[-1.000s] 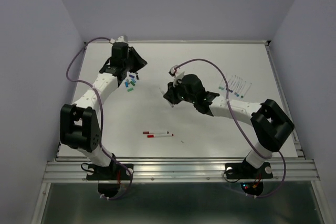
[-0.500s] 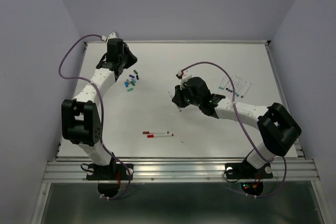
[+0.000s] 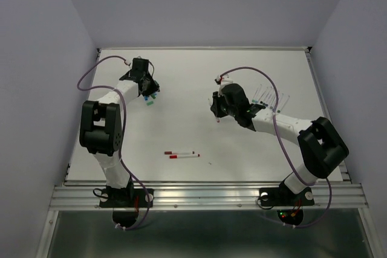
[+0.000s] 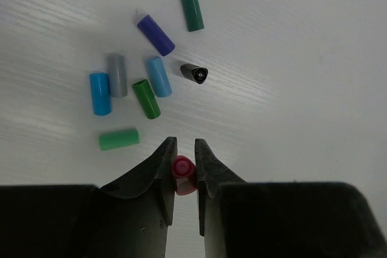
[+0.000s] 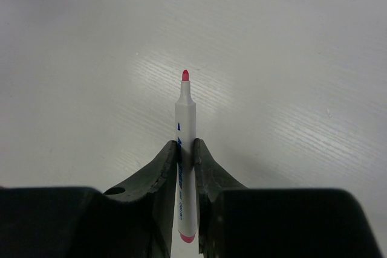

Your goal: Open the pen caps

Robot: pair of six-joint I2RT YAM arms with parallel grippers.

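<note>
Your black left gripper (image 4: 183, 142) has a red cylindrical plastic cap (image 4: 182, 173); the loose plastic caps (image 4: 146, 98) on the white table (image 4: 302, 58) are dark green, violet, grey, two blues, green, mint, black. The thin white pen (image 5: 185, 119) shows a pinkish-red tip and blue print.

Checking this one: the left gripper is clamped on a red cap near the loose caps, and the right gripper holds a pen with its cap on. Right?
Not quite. The pen in the right gripper is uncapped: the right wrist view shows its bare red tip. The rest stands: the left gripper is clamped on a red cap near the loose caps.
</note>
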